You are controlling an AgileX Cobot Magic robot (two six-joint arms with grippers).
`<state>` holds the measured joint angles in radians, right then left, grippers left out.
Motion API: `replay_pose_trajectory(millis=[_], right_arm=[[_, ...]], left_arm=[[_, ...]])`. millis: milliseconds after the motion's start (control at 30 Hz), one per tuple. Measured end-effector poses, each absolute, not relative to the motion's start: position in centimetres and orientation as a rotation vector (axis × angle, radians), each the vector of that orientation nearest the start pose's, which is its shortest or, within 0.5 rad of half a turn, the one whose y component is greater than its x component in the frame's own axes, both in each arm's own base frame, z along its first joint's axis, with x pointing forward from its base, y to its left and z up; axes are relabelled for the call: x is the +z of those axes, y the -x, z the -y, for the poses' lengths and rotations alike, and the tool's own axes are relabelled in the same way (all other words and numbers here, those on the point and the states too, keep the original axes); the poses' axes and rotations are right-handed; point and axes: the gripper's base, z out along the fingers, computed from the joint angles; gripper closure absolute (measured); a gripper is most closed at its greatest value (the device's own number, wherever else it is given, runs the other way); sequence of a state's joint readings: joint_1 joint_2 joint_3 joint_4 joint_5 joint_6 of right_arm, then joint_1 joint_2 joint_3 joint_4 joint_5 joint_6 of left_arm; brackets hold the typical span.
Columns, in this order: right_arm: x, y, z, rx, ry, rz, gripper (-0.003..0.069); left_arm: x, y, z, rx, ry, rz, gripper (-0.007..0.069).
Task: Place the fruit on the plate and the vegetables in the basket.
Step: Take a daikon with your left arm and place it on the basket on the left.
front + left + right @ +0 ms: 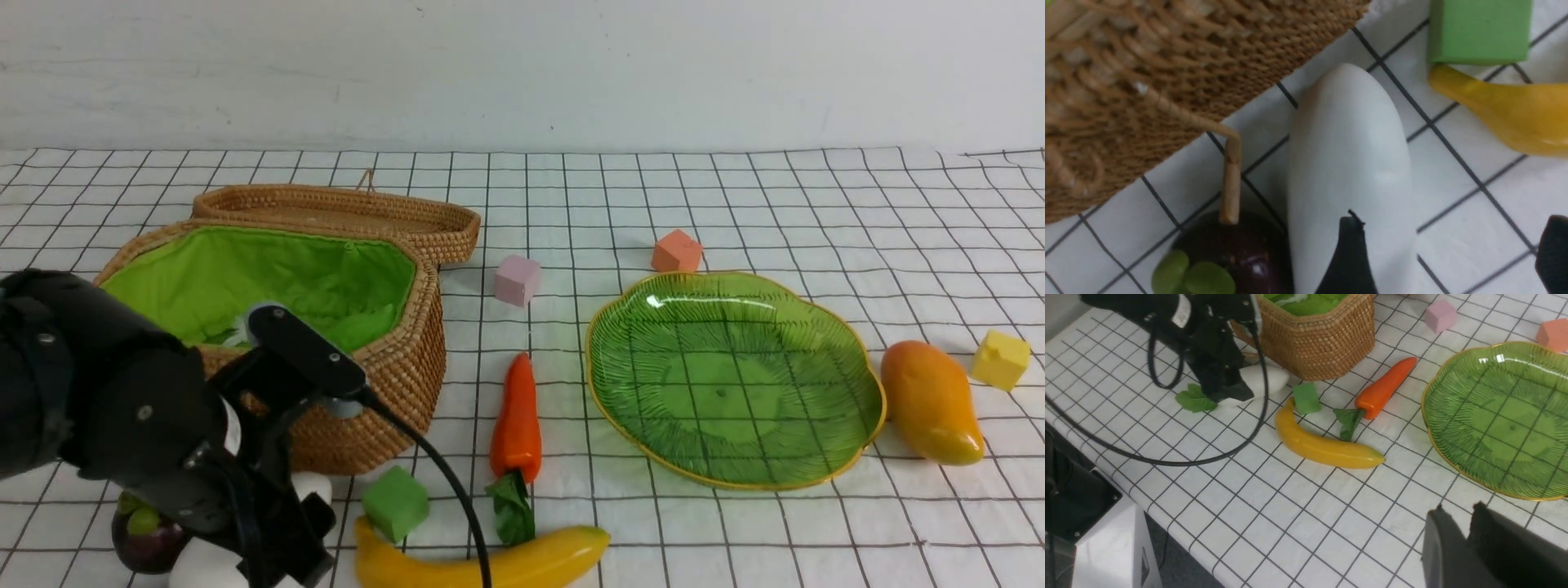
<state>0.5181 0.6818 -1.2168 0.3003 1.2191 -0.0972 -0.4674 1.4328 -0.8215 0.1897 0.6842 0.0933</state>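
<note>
The left arm reaches in low at near left, its gripper (1449,245) over the white vegetable (1351,175), fingers apart.

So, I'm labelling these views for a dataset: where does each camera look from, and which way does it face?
Front: between the arms, facing forward over basket and plate; left arm shows.
Left wrist: on the left arm, looking at the white vegetable; tips of its open end effector show.
Right wrist: on the right arm, looking across at the banana; its end effector and the left arm show.
Both wrist views share banana, green cube and basket.
</note>
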Motion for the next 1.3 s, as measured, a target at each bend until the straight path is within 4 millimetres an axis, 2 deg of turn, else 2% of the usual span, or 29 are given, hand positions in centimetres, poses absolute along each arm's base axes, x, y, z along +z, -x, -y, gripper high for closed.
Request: replay_pose_trajectory(millis=[100, 300, 333, 500, 667, 700, 767, 800, 833, 867, 933, 967, 1000, 1067, 1133, 1167, 1200, 1233, 1300], right_arm=[[44.7, -4.6, -5.7, 0.632, 0.722, -2.077, 0.0537], [44.6, -4.5, -5.8, 0.641, 0.730, -2.086, 0.0534], [44.6, -4.4, -5.8, 0.639, 0.739, -2.084, 0.0533], [44.5, -4.4, -5.8, 0.626, 0.768, -2.076, 0.0529], [44.6, -4.3, -5.9, 0.632, 0.784, -2.067, 0.0529], [44.6, -4.3, -5.9, 0.633, 0.785, -2.066, 0.0529], [44.6, -4.3, -5.9, 0.635, 0.784, -2.065, 0.0529], [44.6, -4.4, -5.9, 0.635, 0.781, -2.058, 0.0529], [44.7, -4.4, -5.9, 0.636, 0.779, -2.055, 0.0529], [44.8, -4.5, -5.9, 0.632, 0.766, -2.035, 0.0529], [45.1, -4.8, -5.9, 0.618, 0.744, -2.001, 0.0529], [45.1, -4.8, -5.9, 0.617, 0.742, -1.997, 0.0529], [45.3, -5.1, -5.8, 0.603, 0.725, -1.972, 0.0526], [45.7, -5.4, -5.8, 0.587, 0.697, -1.925, 0.0525], [45.9, -5.6, -5.8, 0.579, 0.681, -1.899, 0.0524], [45.9, -5.6, -5.8, 0.577, 0.680, -1.896, 0.0524], [46.1, -5.7, -5.8, 0.573, 0.668, -1.876, 0.0522], [46.2, -5.7, -5.8, 0.572, 0.666, -1.872, 0.0522], [46.3, -5.8, -5.7, 0.571, 0.659, -1.859, 0.0520]], left_arm=[[19.6, -24.7, 10.9, 0.157, -0.906, -2.657, 0.0068], [18.1, -25.6, 10.8, 0.249, -0.932, -2.677, 0.0102], [17.3, -25.6, 10.9, 0.235, -0.918, -2.718, 0.0132], [16.9, -25.5, 11.1, 0.217, -0.898, -2.752, 0.0144], [17.3, -25.3, 11.2, 0.180, -0.869, -2.799, 0.0144], [17.9, -24.7, 11.3, 0.139, -0.853, -2.858, 0.0144], [19.2, -24.3, 11.4, 0.100, -0.861, -2.870, 0.0144], [21.3, -23.8, 11.5, 0.052, -0.891, -2.843, 0.0144], [21.9, -23.6, 11.5, 0.039, -0.903, -2.834, 0.0144], [25.3, -23.1, 11.4, 0.011, -0.971, -2.713, 0.0144], [28.6, -22.5, 11.0, 0.017, -1.057, -2.562, 0.0144], [29.2, -22.3, 10.9, 0.025, -1.082, -2.530, 0.0144], [31.3, -21.8, 10.6, 0.061, -1.156, -2.403, 0.0144], [33.7, -21.8, 10.1, 0.184, -1.298, -2.169, 0.0144], [35.0, -22.3, 10.0, 0.294, -1.346, -2.009, 0.0144], [35.1, -22.5, 10.0, 0.307, -1.343, -1.984, 0.0144], [35.3, -23.4, 10.0, 0.409, -1.380, -1.892, 0.0144], [35.3, -23.5, 10.0, 0.423, -1.386, -1.881, 0.0144], [34.4, -25.5, 10.5, 0.564, -1.456, -1.791, 0.0144]])
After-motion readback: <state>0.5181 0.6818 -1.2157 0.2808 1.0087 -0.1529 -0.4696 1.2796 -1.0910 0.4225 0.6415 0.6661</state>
